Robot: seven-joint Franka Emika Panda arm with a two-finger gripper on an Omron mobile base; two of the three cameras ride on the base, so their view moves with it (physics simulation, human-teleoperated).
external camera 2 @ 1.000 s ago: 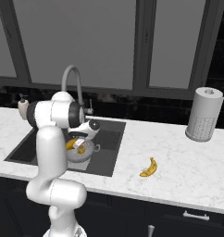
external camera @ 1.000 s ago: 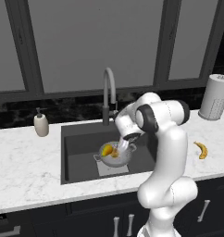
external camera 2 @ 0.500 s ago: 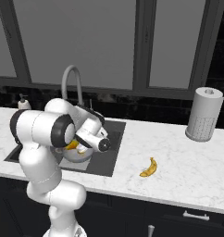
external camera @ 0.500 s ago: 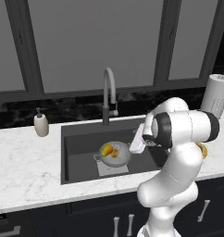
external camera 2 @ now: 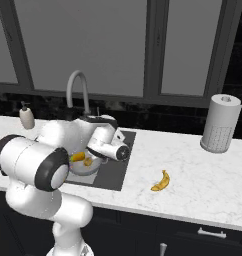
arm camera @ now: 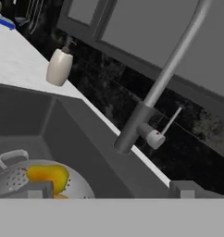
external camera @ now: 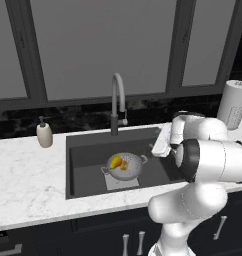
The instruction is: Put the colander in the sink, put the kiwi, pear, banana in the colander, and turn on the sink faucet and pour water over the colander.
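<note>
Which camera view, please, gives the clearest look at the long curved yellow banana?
The right base view: the long curved yellow banana lies whole and unobstructed on the white marble counter, right of the dark grey sink.

Glossy white arm [external camera: 208, 160], dark joints

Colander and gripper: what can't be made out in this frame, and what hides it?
- Colander contents: in the left base view the yellow and orange fruit merge, too small to separate; in the right base view the arm covers part of the bowl; the hand view's bottom edge cuts it off.
- Gripper: only its fingertips show in the hand view; both base views have it partly behind the arm.
- Faucet: its spout runs off the hand view's top.
</note>
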